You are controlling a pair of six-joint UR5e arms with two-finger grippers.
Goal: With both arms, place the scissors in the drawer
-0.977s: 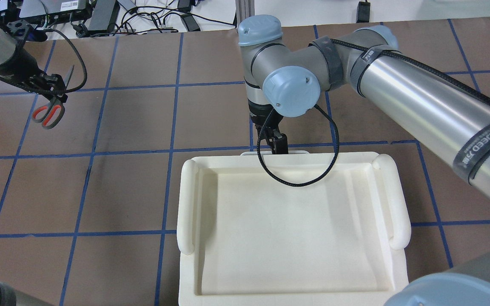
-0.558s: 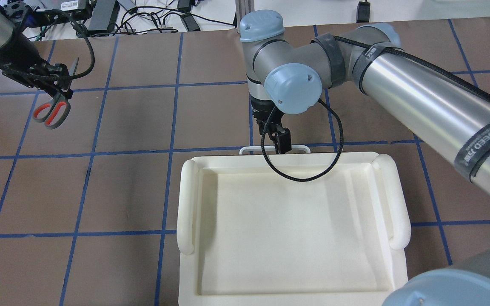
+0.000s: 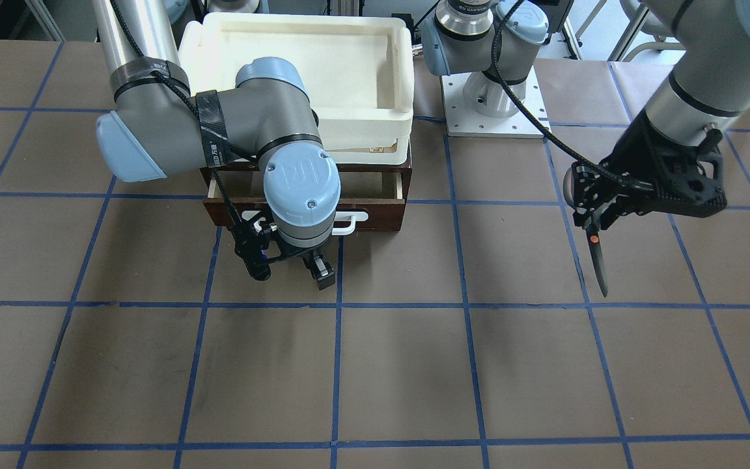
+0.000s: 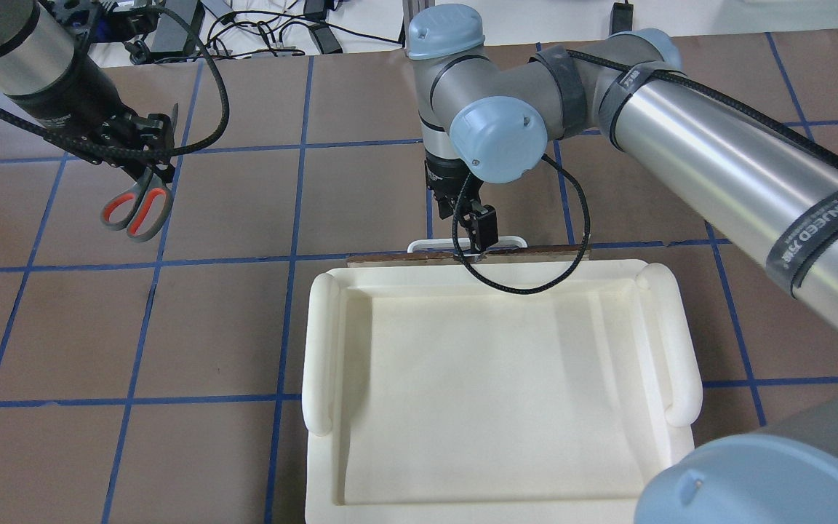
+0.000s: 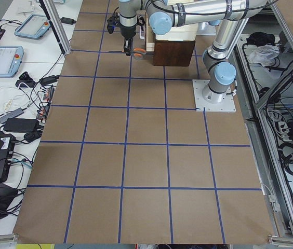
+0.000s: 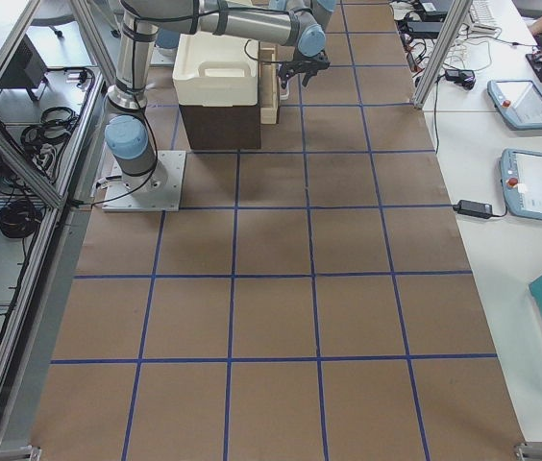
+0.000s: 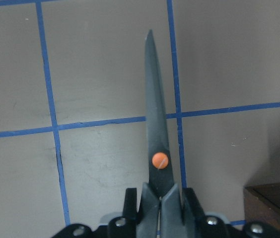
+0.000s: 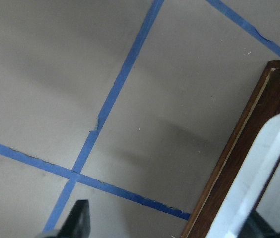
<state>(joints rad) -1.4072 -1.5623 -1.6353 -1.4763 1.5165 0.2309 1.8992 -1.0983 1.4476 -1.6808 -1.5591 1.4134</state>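
Observation:
My left gripper (image 4: 148, 159) is shut on the scissors (image 4: 137, 211), held in the air left of the drawer; the orange-lined handles hang toward the robot. In the left wrist view the dark blades (image 7: 155, 134) point away over the table. In the front view the blades (image 3: 599, 264) point down. My right gripper (image 4: 482, 233) is at the drawer's white bar handle (image 4: 430, 246). In the right wrist view the fingers (image 8: 78, 219) stand wide apart with the handle (image 8: 251, 178) between them. The brown drawer (image 3: 381, 215) is pulled out a little, showing a strip of pale interior (image 3: 365, 185).
A cream-white plastic tray (image 4: 321, 349) sits on top of the drawer cabinet and hides most of it from above. The robot's left base plate (image 3: 492, 104) stands beside the cabinet. The brown table has blue tape grid lines.
My left arm has carried the scissors rightward toward the drawer. My right gripper has drawn away from the robot, and the drawer's brown front edge now shows past the tray.

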